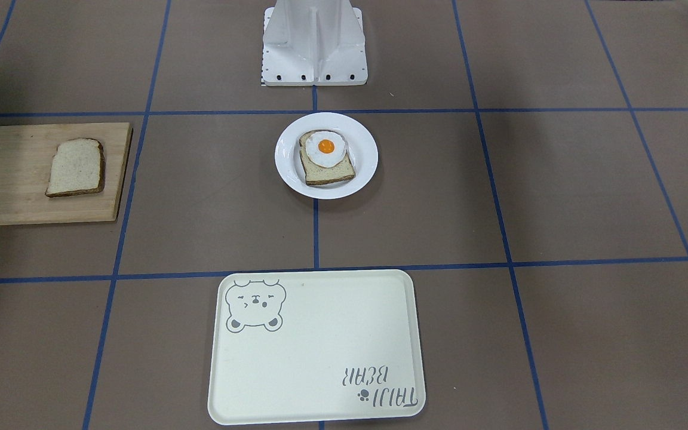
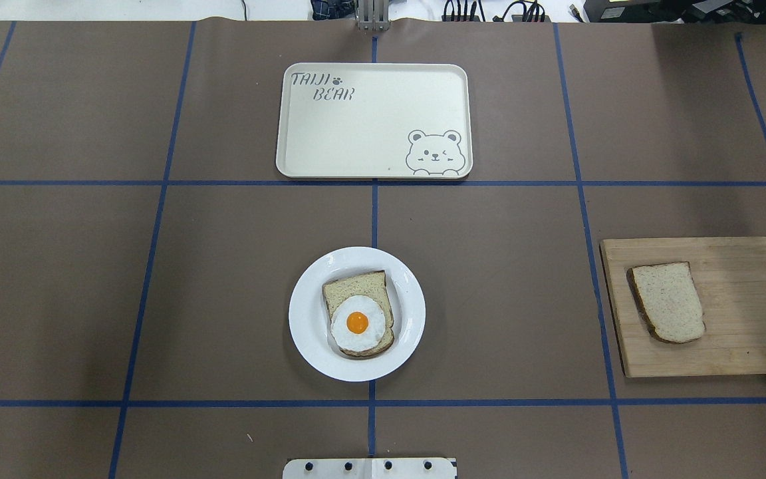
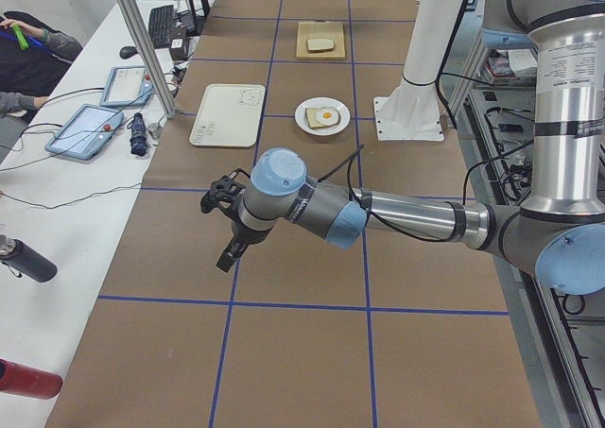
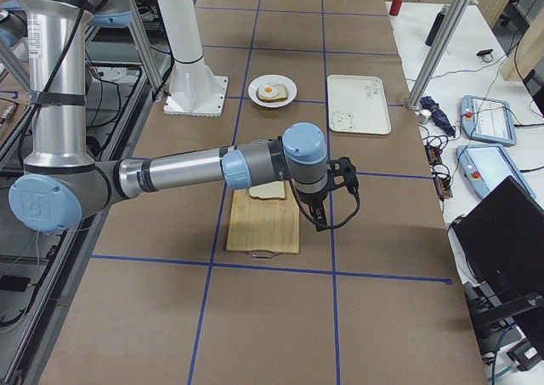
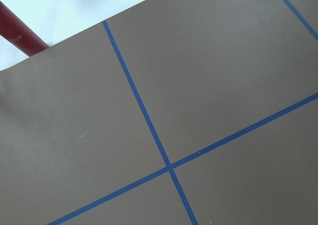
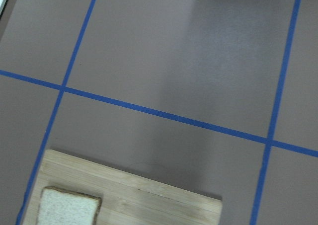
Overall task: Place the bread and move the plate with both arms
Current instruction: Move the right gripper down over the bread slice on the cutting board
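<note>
Lying on board (image 2: pixel 742 332): bread (image 2: pixel 667 303) | arms (image 3: pixel 406 215) visible only in side views

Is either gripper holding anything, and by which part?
Nothing is held. The bread lies free on the wooden board, the plate on the table; the left gripper and right gripper hang clear of both.

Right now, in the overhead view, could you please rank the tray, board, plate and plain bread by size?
Largest: board and tray, near alike, unranked; the board is nearer and cropped.
Then plate.
Then bread.
</note>
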`<state>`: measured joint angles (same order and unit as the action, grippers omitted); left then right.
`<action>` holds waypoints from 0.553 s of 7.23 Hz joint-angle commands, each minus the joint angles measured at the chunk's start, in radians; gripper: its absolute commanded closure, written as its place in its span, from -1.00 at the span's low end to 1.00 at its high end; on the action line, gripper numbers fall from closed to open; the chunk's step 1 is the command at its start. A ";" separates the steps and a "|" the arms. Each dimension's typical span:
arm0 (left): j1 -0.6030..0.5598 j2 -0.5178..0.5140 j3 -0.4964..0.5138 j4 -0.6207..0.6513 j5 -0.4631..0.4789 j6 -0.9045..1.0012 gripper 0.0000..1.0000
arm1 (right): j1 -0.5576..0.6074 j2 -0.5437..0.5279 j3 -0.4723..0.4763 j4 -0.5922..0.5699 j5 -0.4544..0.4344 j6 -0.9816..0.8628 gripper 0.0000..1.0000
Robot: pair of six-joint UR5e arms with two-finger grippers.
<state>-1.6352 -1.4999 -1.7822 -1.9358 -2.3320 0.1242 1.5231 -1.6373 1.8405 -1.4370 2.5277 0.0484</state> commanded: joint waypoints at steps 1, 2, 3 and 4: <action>0.000 -0.002 -0.005 -0.003 -0.001 -0.008 -0.96 | -0.113 -0.036 0.005 0.227 -0.002 0.326 -1.00; 0.000 -0.002 -0.005 -0.003 -0.001 -0.008 -0.96 | -0.180 -0.083 0.005 0.362 -0.042 0.478 -1.00; 0.000 -0.002 -0.005 -0.003 -0.001 -0.008 -0.96 | -0.255 -0.125 0.006 0.472 -0.111 0.636 -1.00; 0.000 -0.002 -0.005 -0.003 -0.001 -0.006 -0.96 | -0.341 -0.162 0.006 0.553 -0.195 0.756 -0.99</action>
<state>-1.6352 -1.5017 -1.7870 -1.9389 -2.3332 0.1170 1.2819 -1.7512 1.8463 -1.0023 2.4241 0.6364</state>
